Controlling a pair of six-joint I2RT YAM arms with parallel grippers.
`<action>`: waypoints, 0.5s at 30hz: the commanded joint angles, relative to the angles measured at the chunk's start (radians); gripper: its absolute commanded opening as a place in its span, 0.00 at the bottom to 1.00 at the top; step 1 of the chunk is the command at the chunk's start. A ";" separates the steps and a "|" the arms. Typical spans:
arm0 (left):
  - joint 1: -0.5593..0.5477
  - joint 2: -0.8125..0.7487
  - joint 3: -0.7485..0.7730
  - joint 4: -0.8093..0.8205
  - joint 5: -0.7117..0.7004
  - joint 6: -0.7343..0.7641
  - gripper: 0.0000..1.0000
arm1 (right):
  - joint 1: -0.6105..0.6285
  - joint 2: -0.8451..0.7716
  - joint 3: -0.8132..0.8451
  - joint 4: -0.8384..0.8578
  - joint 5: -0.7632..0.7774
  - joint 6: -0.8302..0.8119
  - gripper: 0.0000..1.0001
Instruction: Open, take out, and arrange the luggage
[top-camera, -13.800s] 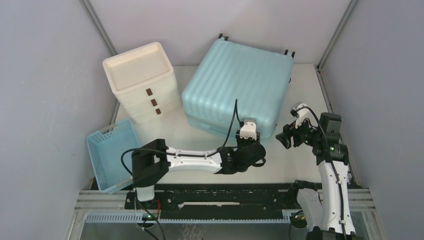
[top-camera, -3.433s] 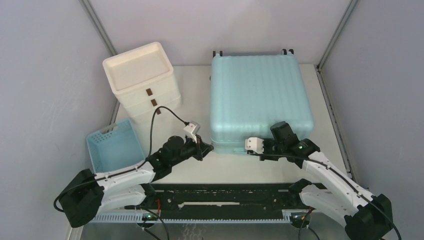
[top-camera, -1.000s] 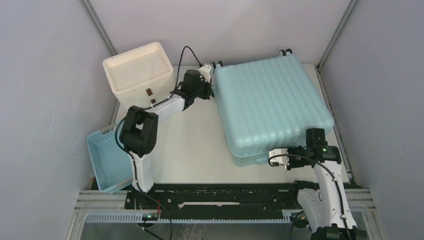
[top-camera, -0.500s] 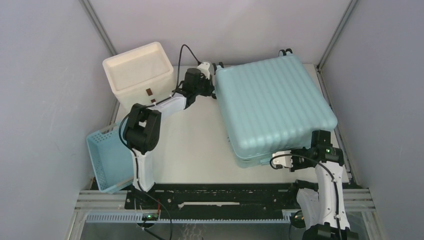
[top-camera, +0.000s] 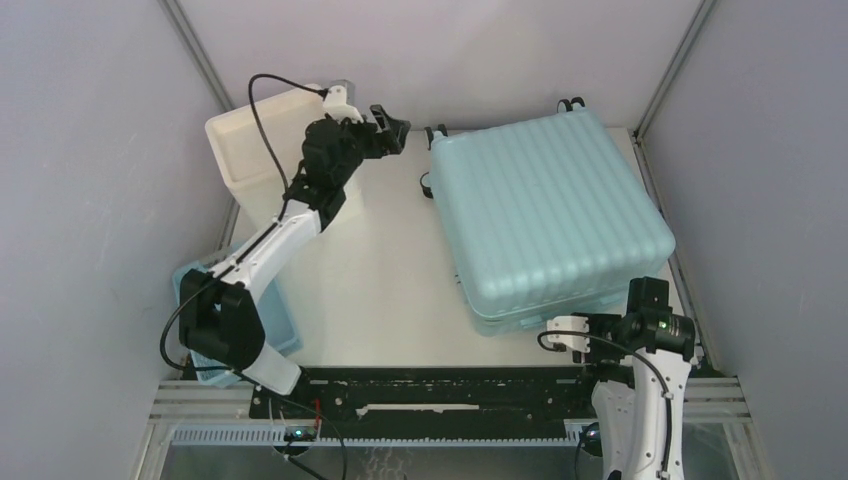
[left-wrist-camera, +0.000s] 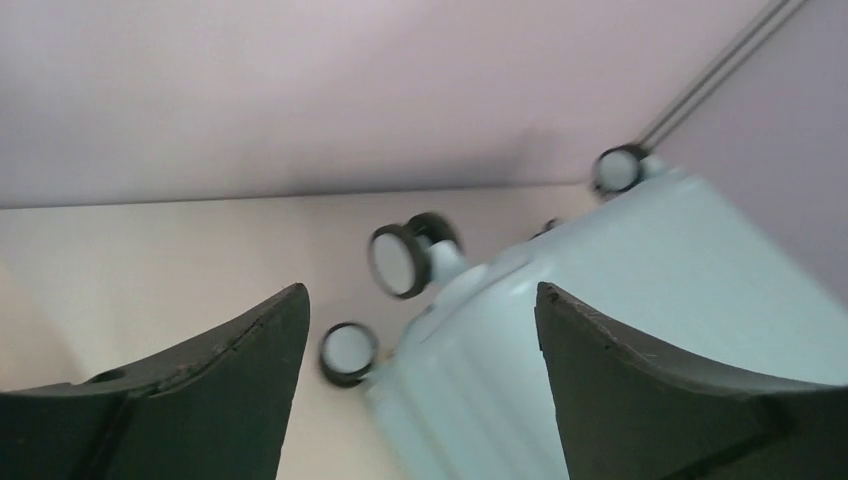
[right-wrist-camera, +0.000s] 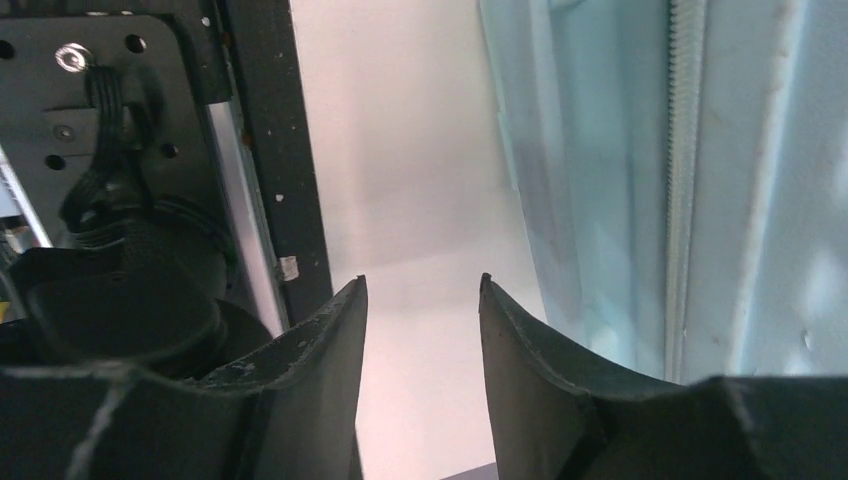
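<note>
The luggage (top-camera: 545, 215), a big light-blue ribbed suitcase, lies flat on the table's right half with its wheels (top-camera: 433, 133) toward the back. My left gripper (top-camera: 394, 121) hangs open in the air, up and to the left of the far-left corner, touching nothing. In the left wrist view the left gripper (left-wrist-camera: 420, 290) stands wide, with wheels (left-wrist-camera: 397, 260) and the luggage corner (left-wrist-camera: 620, 300) beyond it. Off the near-right corner my right gripper (top-camera: 558, 338) is open and empty. The right wrist view has the right gripper (right-wrist-camera: 421, 280) over bare table, beside the luggage's zipper seam (right-wrist-camera: 682, 150).
A white drawer unit (top-camera: 262, 150) with brown handles stands at the back left, just behind my left arm. A blue lattice basket (top-camera: 200, 295) sits at the near left, partly hidden by that arm. A black rail (top-camera: 440, 395) runs along the near edge. Grey walls close in on three sides.
Both grippers are opening. My left arm lifted away from the luggage's far-left corner toward the drawer unit. The right gripper let go of the near edge and drew back.
</note>
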 joint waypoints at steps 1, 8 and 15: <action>-0.003 0.060 0.006 0.139 0.079 -0.296 0.89 | -0.006 -0.024 0.084 -0.079 -0.021 0.133 0.53; -0.003 0.229 0.164 0.116 0.026 -0.559 0.95 | -0.010 -0.021 0.225 -0.094 -0.155 0.341 0.53; -0.009 0.348 0.211 0.111 -0.032 -0.747 0.95 | -0.014 0.023 0.304 0.041 -0.292 0.618 0.54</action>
